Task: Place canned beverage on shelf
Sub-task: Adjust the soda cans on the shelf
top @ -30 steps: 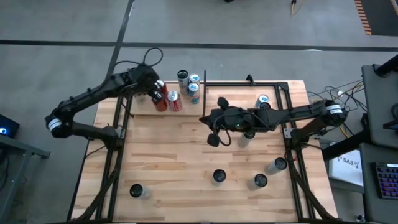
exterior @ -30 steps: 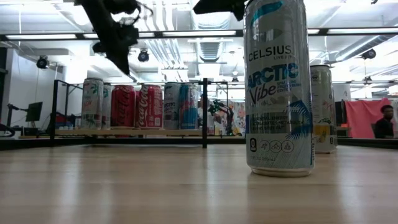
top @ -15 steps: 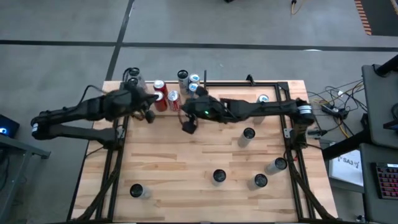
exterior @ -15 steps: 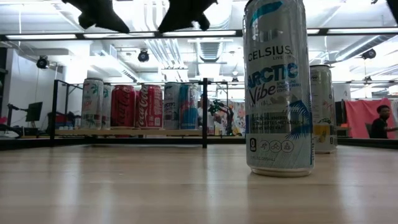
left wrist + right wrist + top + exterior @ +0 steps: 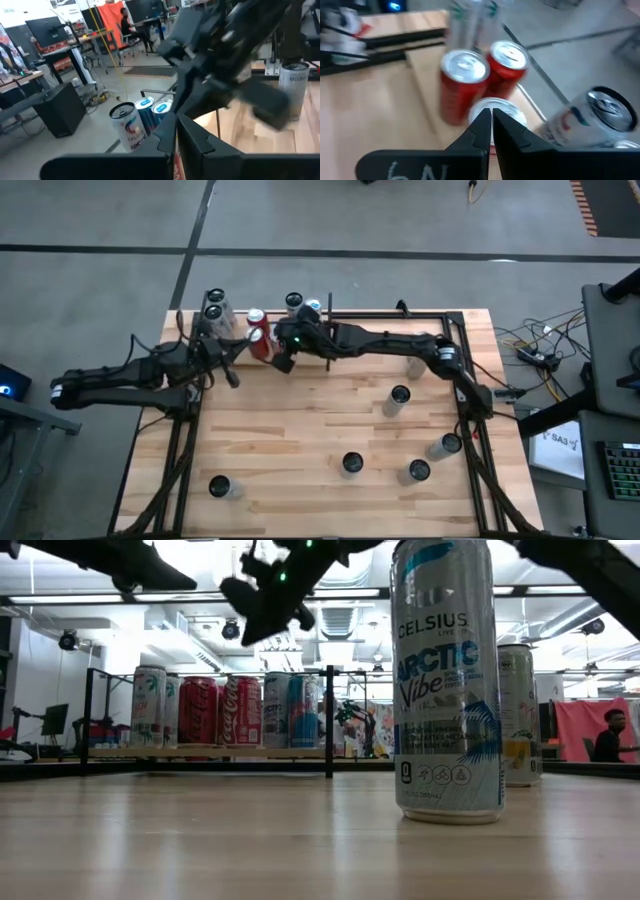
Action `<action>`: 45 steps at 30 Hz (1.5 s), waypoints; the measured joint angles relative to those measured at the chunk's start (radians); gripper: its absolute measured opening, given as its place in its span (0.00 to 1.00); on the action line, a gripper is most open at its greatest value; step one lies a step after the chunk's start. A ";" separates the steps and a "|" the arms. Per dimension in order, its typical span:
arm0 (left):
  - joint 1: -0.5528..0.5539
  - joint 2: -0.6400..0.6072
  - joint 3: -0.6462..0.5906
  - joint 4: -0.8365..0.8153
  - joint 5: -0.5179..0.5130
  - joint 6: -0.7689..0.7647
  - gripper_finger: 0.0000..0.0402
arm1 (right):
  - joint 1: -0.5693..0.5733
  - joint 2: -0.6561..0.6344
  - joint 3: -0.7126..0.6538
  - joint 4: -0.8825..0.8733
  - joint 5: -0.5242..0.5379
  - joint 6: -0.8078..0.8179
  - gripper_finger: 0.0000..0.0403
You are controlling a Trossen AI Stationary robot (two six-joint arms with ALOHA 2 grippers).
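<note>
The pale butcher-block wooden desk (image 5: pixel 300 430) carries the shelf (image 5: pixel 232 352), a flat pale plywood panel with thin black upright rods, at its far-left corner. The dark right arm has swung right across from the desk's right half in the last second and now reaches over the shelf. The dark left arm has drawn back only a little and still hangs by the shelf's left end.

On the shelf a row of cans stands upright: three red soda cans (image 5: pixel 259 326) with pale slim cans either side. Six loose slim cans (image 5: pixel 400 395) stand well apart over the near and right parts of the desk, one of them under the right arm.

The right pincer (image 5: pixel 284 360) hangs above the red cans, its fingers (image 5: pixel 482 122) pressed together on nothing. The left pincer (image 5: pixel 226 370) is likewise clamped tight and empty.

I'd say one placing is finished and the arms are merely swapping over. The next can has yet to be fetched.
</note>
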 joint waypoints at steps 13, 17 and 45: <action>0.000 -0.103 -0.002 -0.031 -0.005 -0.001 0.00 | -0.027 0.080 0.054 -0.069 0.108 0.036 0.02; 0.000 -0.117 -0.002 -0.031 -0.005 0.000 0.00 | -0.025 0.082 0.052 -0.073 0.108 0.046 0.02; 0.001 -0.122 0.005 -0.027 -0.005 -0.011 0.00 | -0.008 0.082 0.001 -0.007 0.037 0.104 0.02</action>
